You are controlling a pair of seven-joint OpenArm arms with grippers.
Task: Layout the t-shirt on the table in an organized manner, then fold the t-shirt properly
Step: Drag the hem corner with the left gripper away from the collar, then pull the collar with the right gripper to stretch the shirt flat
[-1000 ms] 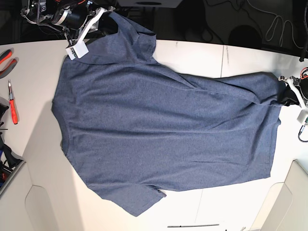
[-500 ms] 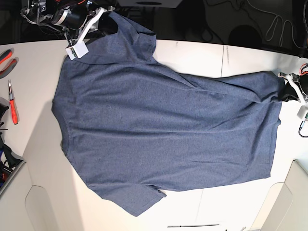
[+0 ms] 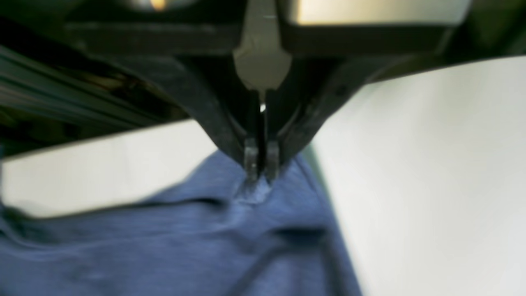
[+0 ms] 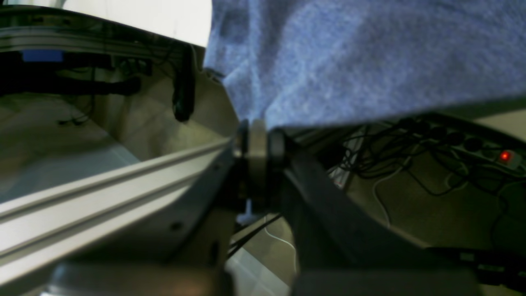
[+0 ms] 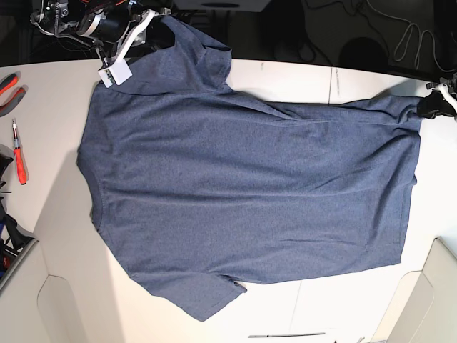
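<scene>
The navy-blue t-shirt (image 5: 243, 186) lies spread plain side up across the off-white table (image 5: 57, 236); no lettering shows. My right gripper (image 5: 153, 32), at the far left edge in the base view, is shut on the shirt's sleeve corner. The right wrist view shows its fingers (image 4: 246, 135) pinched on the fabric edge (image 4: 349, 61), out past the table's edge. My left gripper (image 5: 428, 107), at the far right, is shut on the hem corner. The left wrist view shows it (image 3: 259, 166) clamping a small bunch of cloth (image 3: 205, 246) well above the tabletop (image 3: 431, 185).
A red-handled screwdriver (image 5: 19, 153) and red pliers (image 5: 7, 86) lie at the table's left edge. Cables (image 5: 418, 32) hang beyond the far edge, and a power strip with a red light (image 4: 503, 156) sits below. White rounded shapes (image 5: 428, 300) flank the near corners.
My left gripper has shut on the hem corner and carried it toward the table's far edge, pulling the shirt's far side straighter. The right gripper has stayed put.
</scene>
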